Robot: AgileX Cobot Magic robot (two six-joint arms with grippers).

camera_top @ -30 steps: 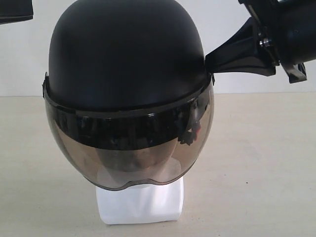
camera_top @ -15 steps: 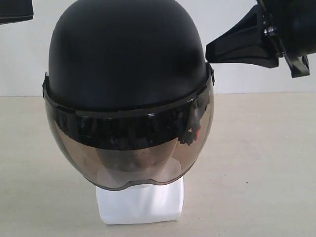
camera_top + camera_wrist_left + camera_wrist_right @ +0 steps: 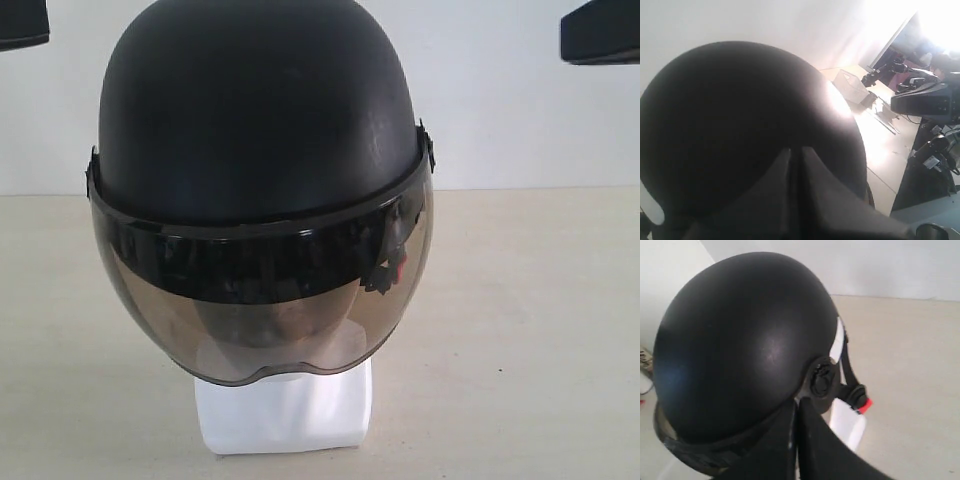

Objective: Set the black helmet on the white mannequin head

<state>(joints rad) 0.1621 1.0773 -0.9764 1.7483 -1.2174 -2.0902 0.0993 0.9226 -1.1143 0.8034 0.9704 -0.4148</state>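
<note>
The black helmet [image 3: 260, 110] sits on the white mannequin head, whose blocky base [image 3: 285, 415] shows under the smoky visor [image 3: 260, 300]. The face is dimly seen through the visor. In the left wrist view my left gripper [image 3: 796, 149] is shut and empty, just short of the helmet's shell [image 3: 730, 125]. In the right wrist view my right gripper [image 3: 796, 401] is shut and empty beside the helmet [image 3: 740, 340], near its side pivot [image 3: 821, 380] and the strap with a red clip [image 3: 866, 404]. White plastic of the head [image 3: 847, 425] shows below the rim.
The beige table [image 3: 520, 300] runs out on both sides of the head, with a white wall behind. Dark arm parts hang at the exterior view's top left [image 3: 20, 25] and top right [image 3: 600, 40]. A clear box [image 3: 852, 87] and other equipment [image 3: 930, 100] lie beyond.
The right gripper has drawn back from the helmet's side, up and to the right, leaving only a dark corner in the exterior view. The helmet has not moved.
</note>
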